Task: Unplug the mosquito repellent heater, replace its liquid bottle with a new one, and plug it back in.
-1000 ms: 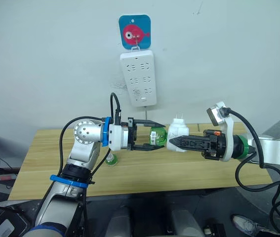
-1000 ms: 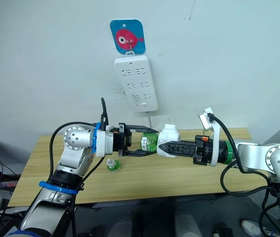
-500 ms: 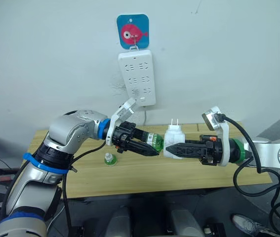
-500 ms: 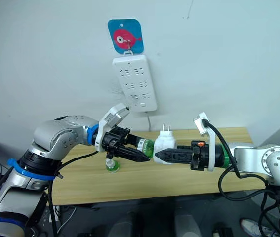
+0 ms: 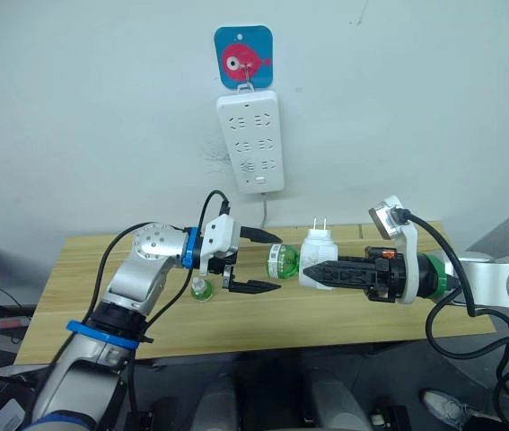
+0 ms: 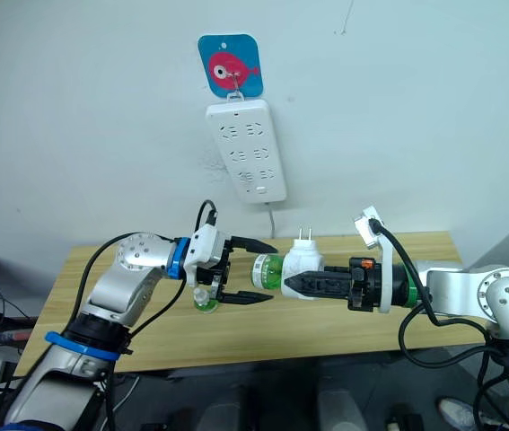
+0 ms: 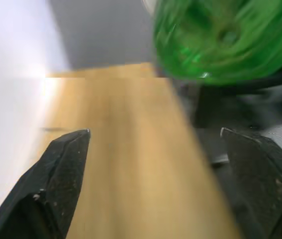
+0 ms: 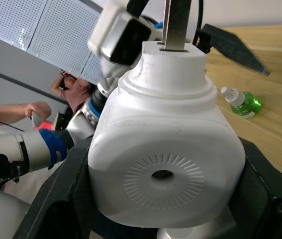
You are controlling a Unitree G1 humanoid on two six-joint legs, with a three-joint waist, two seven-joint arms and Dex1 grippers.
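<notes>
The white mosquito repellent heater (image 5: 320, 259) hangs above the table with its two prongs pointing up, and my right gripper (image 5: 313, 268) is shut on it. Its liquid bottle (image 5: 282, 260), bright green, sticks out sideways from the heater toward my left arm. My left gripper (image 5: 276, 262) is open, one finger above and one below the bottle's free end, touching nothing. In the left wrist view the bottle (image 7: 220, 40) is a blurred green shape beyond the spread fingers (image 7: 63, 169). The new one (image 5: 200, 289), pale green with a white top, stands on the table under my left wrist.
A long white power strip (image 5: 251, 141) hangs on the wall under a blue fish hook (image 5: 244, 57), above the table's far edge. The wooden table (image 5: 83, 296) runs beneath both arms. A person (image 8: 76, 89) shows in the right wrist view's background.
Half a second ago my left gripper was shut on the green bottle with the wrist turned. It has turned back, opened and let go. The bottle stays in the heater.
</notes>
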